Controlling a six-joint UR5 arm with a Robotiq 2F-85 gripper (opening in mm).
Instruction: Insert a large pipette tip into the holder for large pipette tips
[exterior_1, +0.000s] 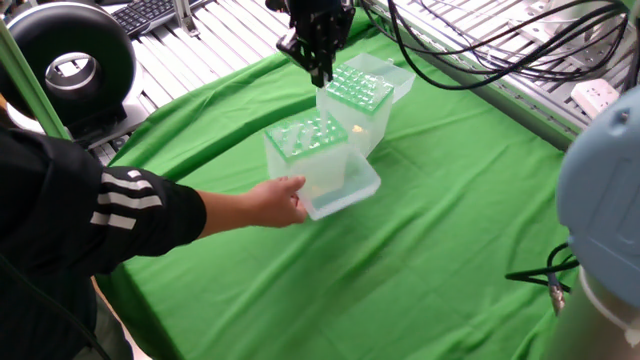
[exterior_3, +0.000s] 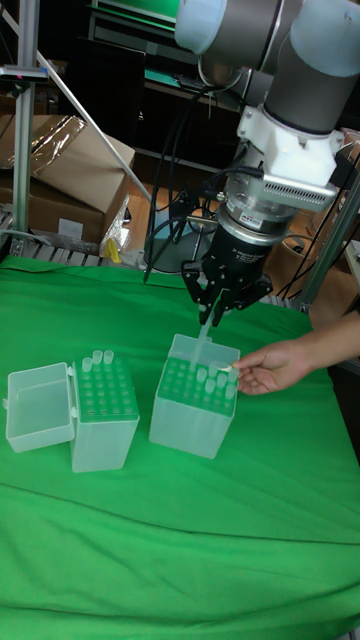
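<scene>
Green cloth (exterior_1: 450, 230) is covering the table amid cables and conveyor rollers, as the gripper (exterior_3: 207, 318), gripping a large pipette tip (exterior_3: 204, 327), is hovering over the holder for large pipette tips (exterior_3: 196, 404), steadied by a person's hand (exterior_1: 276, 203).

Arm: one, grey-jointed, descending from the top of the tall fixed view, wrist vertical, white flange and black collar above the tool. Gripper (exterior_3: 210, 312): black, two-fingered, pointing straight down, fingers drawn close together around a slender whitish large pipette tip (exterior_3: 203, 330) that hangs below them. In the fixed view the gripper (exterior_1: 318, 72) sits at the top edge, cables trailing behind. Person's hand (exterior_1: 277, 203): reaching in from the left, sleeve dark with white stripes, fingers curled.
</scene>
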